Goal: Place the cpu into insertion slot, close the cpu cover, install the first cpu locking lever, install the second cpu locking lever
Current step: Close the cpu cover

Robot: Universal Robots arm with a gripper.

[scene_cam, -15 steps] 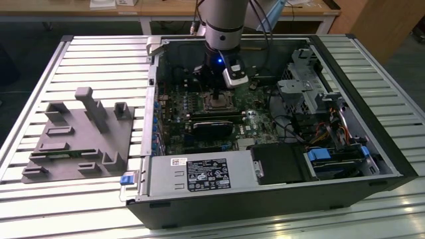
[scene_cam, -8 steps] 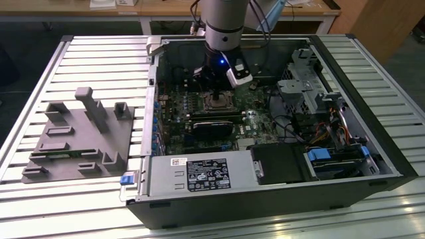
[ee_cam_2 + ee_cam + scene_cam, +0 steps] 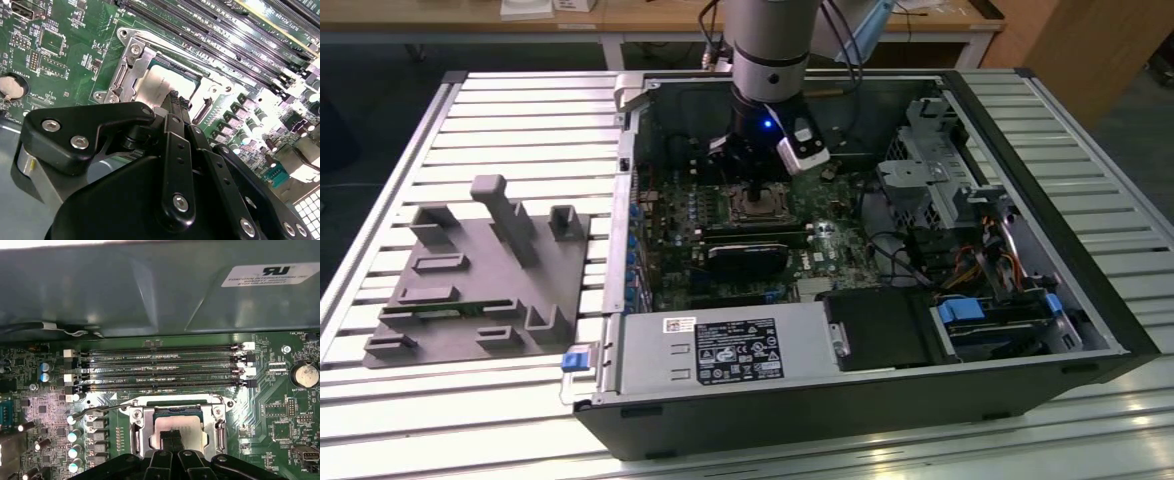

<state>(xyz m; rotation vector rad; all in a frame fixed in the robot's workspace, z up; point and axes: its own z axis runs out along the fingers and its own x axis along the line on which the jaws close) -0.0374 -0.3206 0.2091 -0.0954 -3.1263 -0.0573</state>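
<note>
My gripper (image 3: 176,98) has its fingers pressed together with nothing between them, tips right at the top of the chip (image 3: 192,427). The chip lies in the socket (image 3: 175,408), and the silvery cover plate (image 3: 142,432) sits flat around it. The memory slots (image 3: 160,370) run just beside, inside the open computer case (image 3: 881,410).
</note>
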